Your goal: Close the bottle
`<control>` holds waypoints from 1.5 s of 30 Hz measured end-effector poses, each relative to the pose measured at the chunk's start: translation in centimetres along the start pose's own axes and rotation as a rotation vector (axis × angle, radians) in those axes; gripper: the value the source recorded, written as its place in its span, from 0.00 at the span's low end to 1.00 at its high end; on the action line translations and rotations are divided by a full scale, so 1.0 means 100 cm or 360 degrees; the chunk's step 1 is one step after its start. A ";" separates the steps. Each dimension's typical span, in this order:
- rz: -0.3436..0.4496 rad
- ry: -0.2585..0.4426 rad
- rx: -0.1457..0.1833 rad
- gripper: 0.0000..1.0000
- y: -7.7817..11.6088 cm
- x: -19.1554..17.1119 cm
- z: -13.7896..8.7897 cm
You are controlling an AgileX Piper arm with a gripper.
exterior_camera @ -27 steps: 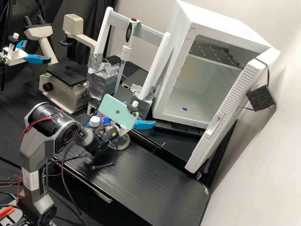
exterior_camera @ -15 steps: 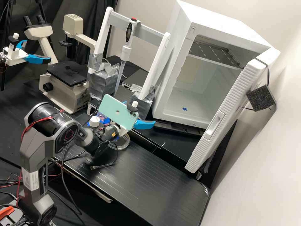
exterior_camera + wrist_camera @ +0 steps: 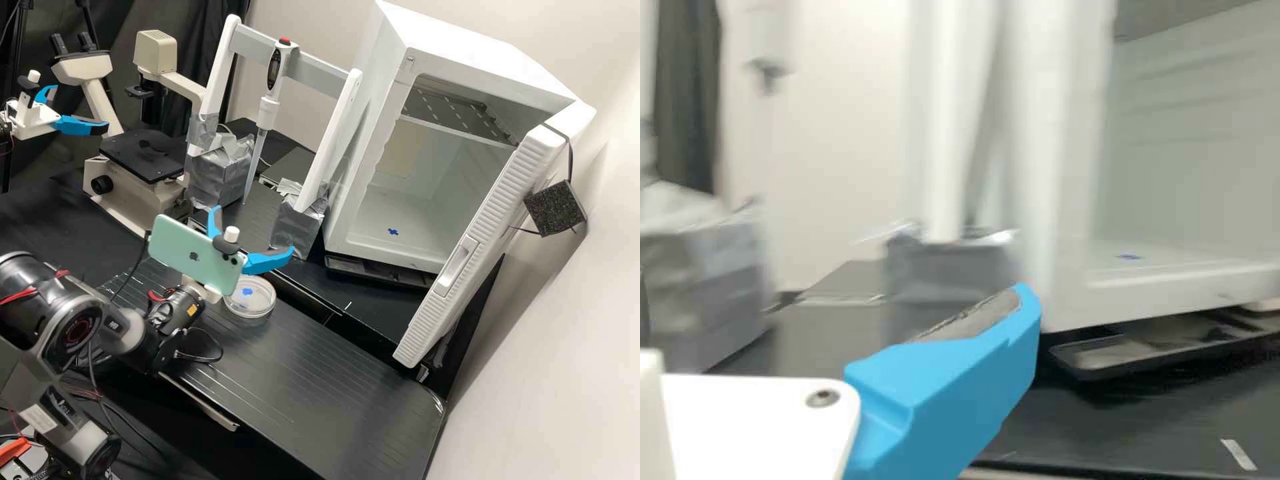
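In the high view my gripper (image 3: 253, 230) is open above the bench, a little left of the middle of the picture, its two blue fingers spread with nothing between them. A pale green phone is clamped on its mount and hides part of the bench behind it. From the wrist camera my gripper (image 3: 830, 300) has one blue finger (image 3: 950, 385) well to the side, over blurred surroundings. I cannot make out the bottle or its cap.
A round clear dish (image 3: 250, 305) lies on the black bench (image 3: 313, 373) close to the gripper. Beyond are a pipette (image 3: 267, 113) on a white stand with taped feet, a microscope (image 3: 137, 193) and an open white cabinet (image 3: 373, 227). A second arm's blue fingers hang at far left.
My arm and gripper have swung left and somewhat nearer the camera. The phone now covers the spot where a white round cap with blue beside it showed. More of the clear dish is uncovered.
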 end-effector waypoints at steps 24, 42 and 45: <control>-0.0400 0.0011 -0.0126 0.00 -0.049 -0.019 -0.001; -0.0350 -0.0044 -0.0102 0.00 -0.043 -0.018 0.005; -0.0333 -0.0045 -0.0090 0.00 -0.041 -0.018 0.005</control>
